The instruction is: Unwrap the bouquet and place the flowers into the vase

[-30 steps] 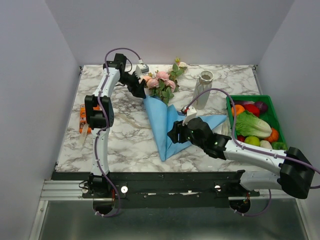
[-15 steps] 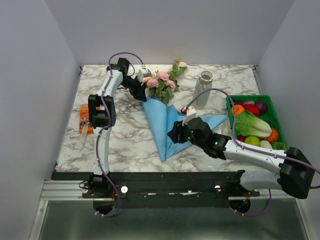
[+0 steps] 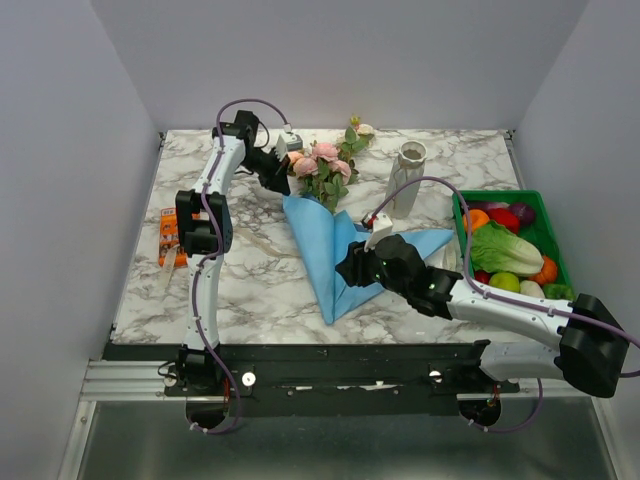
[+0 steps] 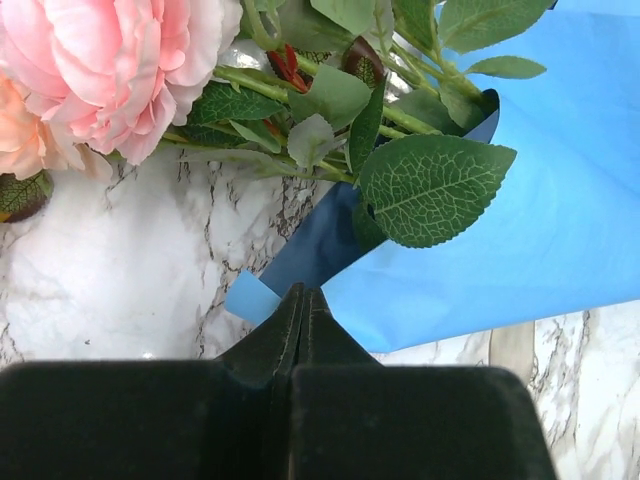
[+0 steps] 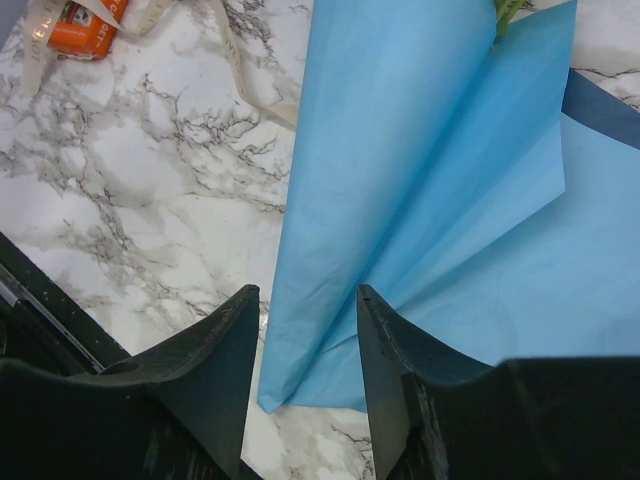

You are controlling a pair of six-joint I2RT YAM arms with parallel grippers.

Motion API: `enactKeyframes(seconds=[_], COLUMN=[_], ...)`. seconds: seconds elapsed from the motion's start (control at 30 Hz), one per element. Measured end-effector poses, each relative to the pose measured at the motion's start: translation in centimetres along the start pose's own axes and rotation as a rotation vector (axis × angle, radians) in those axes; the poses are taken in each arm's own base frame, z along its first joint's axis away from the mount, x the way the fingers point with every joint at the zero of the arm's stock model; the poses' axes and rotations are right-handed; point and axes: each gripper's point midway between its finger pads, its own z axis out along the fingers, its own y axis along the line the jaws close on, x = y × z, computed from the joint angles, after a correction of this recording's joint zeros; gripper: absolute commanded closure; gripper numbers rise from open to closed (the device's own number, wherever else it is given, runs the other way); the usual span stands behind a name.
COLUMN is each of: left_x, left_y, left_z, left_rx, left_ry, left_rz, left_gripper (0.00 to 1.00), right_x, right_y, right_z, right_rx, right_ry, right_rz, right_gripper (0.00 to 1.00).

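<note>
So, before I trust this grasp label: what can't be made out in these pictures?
Left wrist: whether the shut left end effector pinches the paper; its fingertips cover the contact.
All views: lower stems of the flowers, wrapped inside the paper.
Top: inside of the vase, too small.
Right wrist: the ribbon, cut off by the top edge.

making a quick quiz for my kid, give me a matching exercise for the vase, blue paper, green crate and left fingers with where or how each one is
Things:
1 vase
2 blue paper
3 green crate
4 left fingers

States:
a closed, tips at the paper's edge
b full of fruit and vegetables, at the right
c upright, near the far edge
d lying partly unfolded under the flowers

Pairs: 1-c; 2-d; 3-b; 4-a
</note>
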Motion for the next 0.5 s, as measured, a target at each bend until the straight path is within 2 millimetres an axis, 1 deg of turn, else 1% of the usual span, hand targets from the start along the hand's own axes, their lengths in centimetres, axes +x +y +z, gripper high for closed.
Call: enactKeyframes(seconds=[0.17, 0.3, 0.4, 0.5], left_x=[0.0, -0.3, -1.8, -4.8], left_y=[-0.3, -1.1, -2.3, -4.3], left_z=[-0.2, -0.7, -1.9, -4.1], left_rx=[0.005, 0.015, 0.022, 0.020], left_ry=[0.004, 0.005, -0.023, -0.087], left_rz=[-0.007, -0.018, -0.009, 0.013], left_gripper=[1.00, 1.00, 1.00, 1.00], right_x=[0.0, -0.1, -0.2, -0.6], right_y=[0.0, 0.0, 0.1, 0.2], right_z=[0.0, 0.0, -0.1, -0.3], right_rx=[0.000, 0.000, -0.003, -0.007], right_ry=[0.000, -0.002, -0.006, -0.017], right_rz=[0.000, 0.000, 0.002, 0.007], right_gripper=[0.50, 0.50, 0.50, 0.50])
